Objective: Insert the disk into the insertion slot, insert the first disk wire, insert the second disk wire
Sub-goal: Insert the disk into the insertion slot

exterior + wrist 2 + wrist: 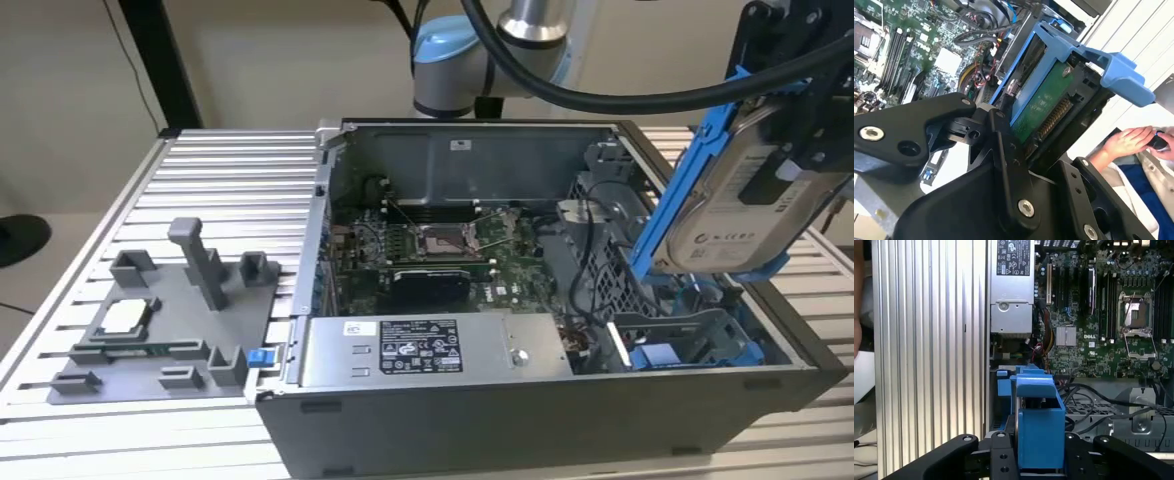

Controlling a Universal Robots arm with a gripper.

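Note:
My gripper is shut on the disk, a silver-grey drive with a white label in a bright blue carrier. It holds the disk tilted on edge in the air, above the case's corner on the exterior view's right. Below it lies the insertion slot, with blue rails inside a perforated cage. In the second wrist view the disk's green circuit board faces me between the black fingers. The first wrist view has the carrier end-on over the slot's blue tabs. Black cables cross the cage; which of them are the disk wires I cannot tell.
The open computer case stands on a ribbed aluminium table. Inside it are a grey power-supply box and the motherboard with its silver socket. A grey fixture plate lies at the exterior view's left. A person's hands are beyond the case.

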